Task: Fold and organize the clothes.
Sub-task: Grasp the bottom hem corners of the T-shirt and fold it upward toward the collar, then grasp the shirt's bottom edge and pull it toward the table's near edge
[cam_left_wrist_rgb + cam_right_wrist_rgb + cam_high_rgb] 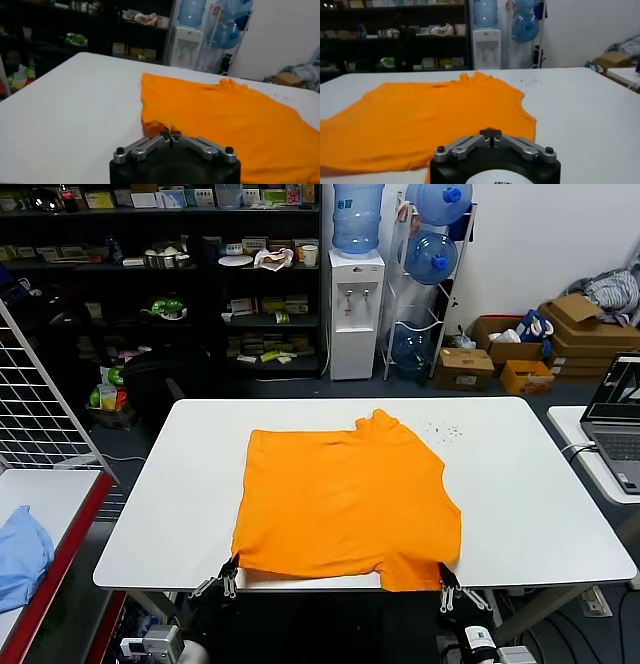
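1. Nearest, at the near table edge: left gripper (pixel 229 576) clenched on the near-left hem corner of the orange T-shirt (pixel 345 499), fingertips closed together over a small bunch of fabric in the left wrist view (pixel 170 134).
2. Mirrored on the near-right: right gripper (pixel 446 587) at the near sleeve, fingers drawn together (pixel 490 133); looks clenched on the cloth edge, though the actual pinch sits hidden behind the fingers.
3. Lying flat on the white table (pixel 520 484), roughly centred, hem to the left, neck to the right.
4. Plain side up, no lettering visible; sleeves not folded in, one sticking out at the far side, the other at the near edge; mild ripples across the middle, a small crumple at the near-left corner.
5. Risk, as a judgement: uneven lift of the two corners, skewing the fold line and leaving the near sleeve crooked against the far one.
6. Further risk: shallow pinch on the right slipping off mid-carry, dropping that half in a heap.
7. Also possible: near sleeve flopping out of line under a fast or high swing.
8. Small dark specks (pixel 443 429) on the table just right of the far sleeve; light blue cloth (pixel 20 556) on a separate surface far left, well apart.
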Tool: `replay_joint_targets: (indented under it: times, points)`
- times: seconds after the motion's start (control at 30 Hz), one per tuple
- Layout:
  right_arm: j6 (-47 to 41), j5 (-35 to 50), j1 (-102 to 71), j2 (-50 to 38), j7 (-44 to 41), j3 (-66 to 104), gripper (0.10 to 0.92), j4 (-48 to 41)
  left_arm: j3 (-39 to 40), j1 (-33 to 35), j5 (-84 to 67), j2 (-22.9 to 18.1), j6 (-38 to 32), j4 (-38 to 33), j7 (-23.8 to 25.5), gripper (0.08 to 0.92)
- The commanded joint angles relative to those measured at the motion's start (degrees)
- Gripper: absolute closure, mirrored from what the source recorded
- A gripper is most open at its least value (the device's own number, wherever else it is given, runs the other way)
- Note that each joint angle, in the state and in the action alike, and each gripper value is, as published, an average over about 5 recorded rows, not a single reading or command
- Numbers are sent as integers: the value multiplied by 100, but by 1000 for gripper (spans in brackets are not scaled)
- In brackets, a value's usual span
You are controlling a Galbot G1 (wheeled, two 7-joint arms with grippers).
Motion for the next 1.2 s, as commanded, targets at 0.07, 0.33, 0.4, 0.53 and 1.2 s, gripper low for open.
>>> replay_joint_targets:
  times: [0.07,0.33,0.4,0.53,1.2]
  points:
    - [-211,538,1658,-157,176,-91,903,-523,289,-1582,-297,41,-276,779,95,908]
    - [-543,1064,3299,-159,533,-346,903,-1499,592,-3070,-477,-117,-100,2036,-96,908]
    - [-629,1113,3691,-131,640,-422,903,-1755,674,-3355,-479,-160,-43,2332,-164,908]
    - [-729,1177,4277,-74,768,-550,903,-2190,775,-3722,-444,-261,89,2783,-300,908]
    - [-459,809,3689,-437,-188,-582,483,-2133,429,-2838,-490,-14,264,2086,-67,548]
